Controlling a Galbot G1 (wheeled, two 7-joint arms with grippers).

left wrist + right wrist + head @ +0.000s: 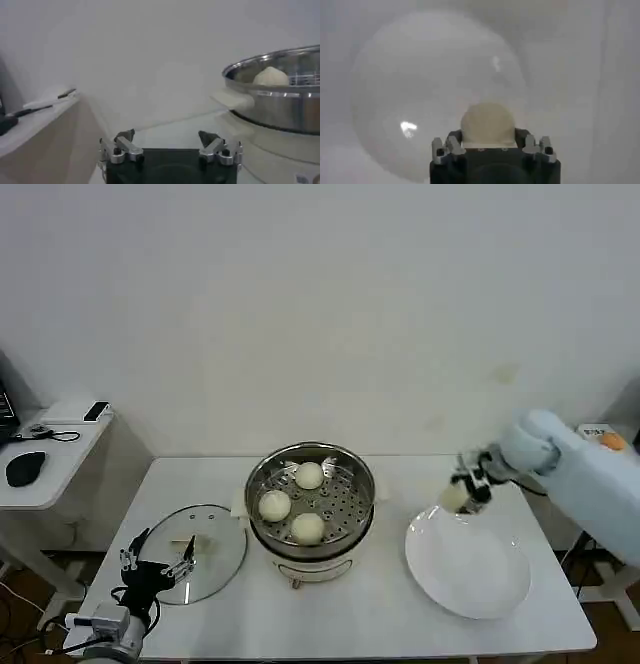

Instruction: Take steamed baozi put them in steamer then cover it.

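At right of the frame the right gripper clamped the last bun above the plate; the steamer, holding three, lay to its left at centre. The left gripper hung open over the lid

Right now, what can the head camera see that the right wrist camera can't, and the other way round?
Head view: the steamer with three baozi inside, the glass cover lying on the table, and the open left gripper over the cover.

Right wrist view: a close look at the fingers clamped on both sides of the bun.

Both: the right gripper holding the fourth baozi above the white plate.
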